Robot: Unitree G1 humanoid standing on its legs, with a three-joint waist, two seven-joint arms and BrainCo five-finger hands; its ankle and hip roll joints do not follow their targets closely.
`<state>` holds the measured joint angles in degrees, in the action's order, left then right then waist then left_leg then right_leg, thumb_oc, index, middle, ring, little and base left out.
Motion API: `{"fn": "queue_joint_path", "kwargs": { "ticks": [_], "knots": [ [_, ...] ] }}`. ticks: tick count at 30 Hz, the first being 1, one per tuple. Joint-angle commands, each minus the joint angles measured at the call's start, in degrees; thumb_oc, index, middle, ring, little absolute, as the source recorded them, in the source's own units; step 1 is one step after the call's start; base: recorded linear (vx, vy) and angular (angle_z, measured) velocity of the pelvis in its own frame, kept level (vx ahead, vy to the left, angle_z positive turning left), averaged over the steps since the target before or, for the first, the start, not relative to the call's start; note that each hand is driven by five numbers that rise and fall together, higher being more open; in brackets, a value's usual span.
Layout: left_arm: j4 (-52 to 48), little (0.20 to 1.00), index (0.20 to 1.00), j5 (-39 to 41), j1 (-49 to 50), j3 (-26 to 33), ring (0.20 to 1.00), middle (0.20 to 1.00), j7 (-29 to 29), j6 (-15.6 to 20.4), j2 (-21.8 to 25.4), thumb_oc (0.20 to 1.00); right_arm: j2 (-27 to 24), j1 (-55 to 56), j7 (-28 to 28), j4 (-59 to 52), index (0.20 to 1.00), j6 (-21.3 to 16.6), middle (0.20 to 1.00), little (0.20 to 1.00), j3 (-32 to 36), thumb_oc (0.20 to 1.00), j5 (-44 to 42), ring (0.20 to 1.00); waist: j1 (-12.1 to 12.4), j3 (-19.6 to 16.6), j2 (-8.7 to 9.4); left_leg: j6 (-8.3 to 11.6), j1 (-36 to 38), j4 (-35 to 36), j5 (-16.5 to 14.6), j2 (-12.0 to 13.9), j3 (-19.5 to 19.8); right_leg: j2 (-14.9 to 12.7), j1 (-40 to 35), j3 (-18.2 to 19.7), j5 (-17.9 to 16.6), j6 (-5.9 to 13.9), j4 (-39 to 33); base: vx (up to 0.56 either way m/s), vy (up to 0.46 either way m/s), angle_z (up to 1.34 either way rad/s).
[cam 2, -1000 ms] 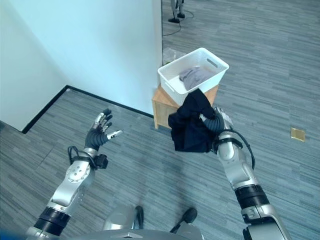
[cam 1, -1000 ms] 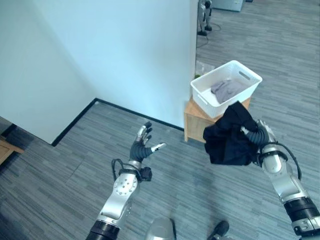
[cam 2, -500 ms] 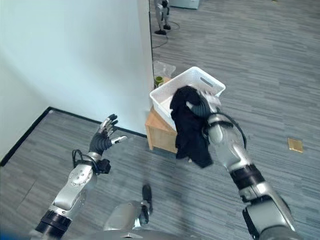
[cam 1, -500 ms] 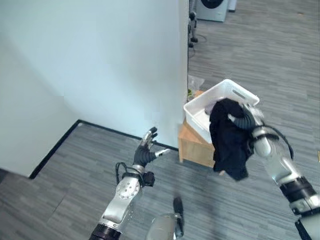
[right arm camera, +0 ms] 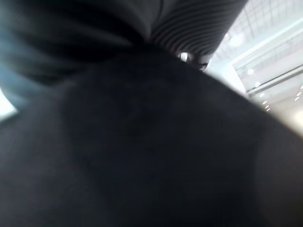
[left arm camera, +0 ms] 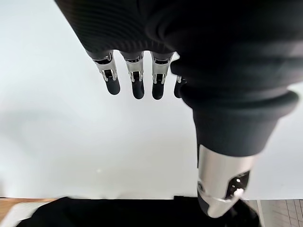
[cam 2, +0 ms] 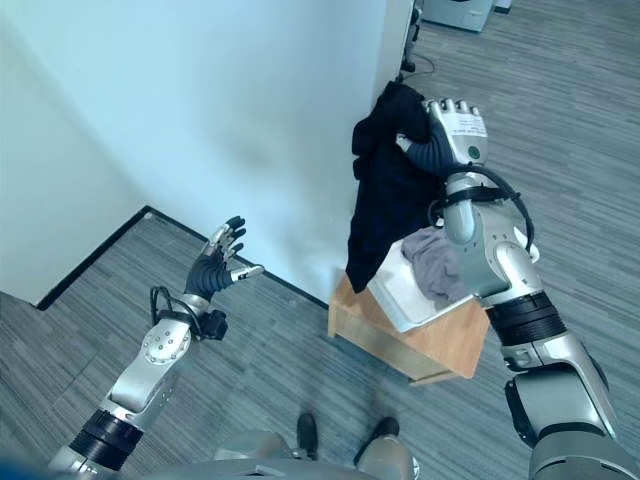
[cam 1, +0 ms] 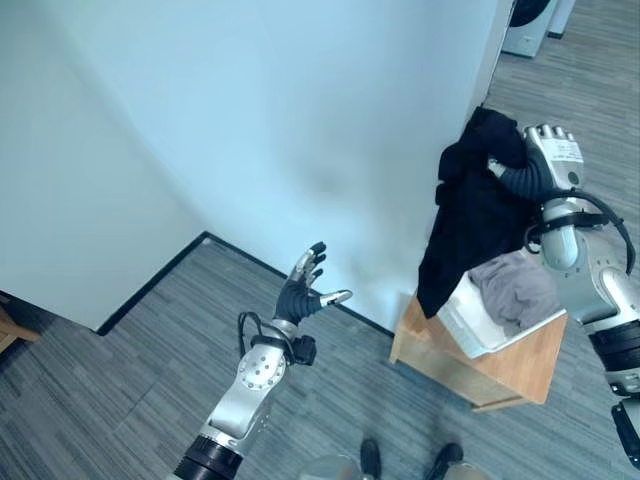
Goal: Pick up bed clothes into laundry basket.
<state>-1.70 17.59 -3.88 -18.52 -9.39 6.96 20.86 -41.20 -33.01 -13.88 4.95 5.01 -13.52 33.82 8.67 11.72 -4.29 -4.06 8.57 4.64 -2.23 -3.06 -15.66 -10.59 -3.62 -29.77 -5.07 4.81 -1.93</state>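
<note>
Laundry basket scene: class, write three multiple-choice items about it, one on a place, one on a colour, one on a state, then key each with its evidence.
1. Where does the white laundry basket stand?
A. on the floor
B. on a small wooden table
C. in the left hand

2. What colour is the garment held up by the right hand?
A. black
B. white
C. red

3. How is the left hand?
A. curled round cloth
B. open, holding nothing
C. pressing the basket

Key: 1 B, the basket rests on the table top, with a grey cloth in it. 2 A, the cloth hanging from the raised hand is black. 3 B, its fingers are spread in the air by the wall.
</note>
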Motion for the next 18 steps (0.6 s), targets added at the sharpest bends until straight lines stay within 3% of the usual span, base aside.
{"fn": "queue_joint_path", "kwargs": {
  "ticks": [1, 18],
  "knots": [
    [0.2, 1.000, 1.000, -1.2, -3.2, -2.1, 1.000, 1.000, 1.4, 2.9, -2.5, 1.000, -2.9, -2.7, -1.1, -4.4, 0.200, -1.0, 0.200, 0.200, 1.8, 0.200, 2.0, 0.200, 1.2, -3.7, -0.06, 8.94, -4.9, 0.4, 3.8, 8.3, -1.7, -0.6, -10.2, -1.7, 8.8, 4.99, -1.1, 0.03, -0.083, -0.33],
    [2.4, 1.000, 1.000, -1.2, -4.3, -3.3, 1.000, 1.000, 0.3, 2.9, -4.5, 1.000, -4.5, -3.5, -3.2, -6.3, 0.200, -0.4, 0.200, 0.200, 4.6, 0.200, -0.2, 0.200, -1.2, -4.5, -1.16, 10.33, -3.8, 0.4, 4.9, 10.1, -3.3, 0.4, -11.0, -0.8, 9.3, 4.54, -3.1, 0.01, -0.037, -0.16]
  ]
}}
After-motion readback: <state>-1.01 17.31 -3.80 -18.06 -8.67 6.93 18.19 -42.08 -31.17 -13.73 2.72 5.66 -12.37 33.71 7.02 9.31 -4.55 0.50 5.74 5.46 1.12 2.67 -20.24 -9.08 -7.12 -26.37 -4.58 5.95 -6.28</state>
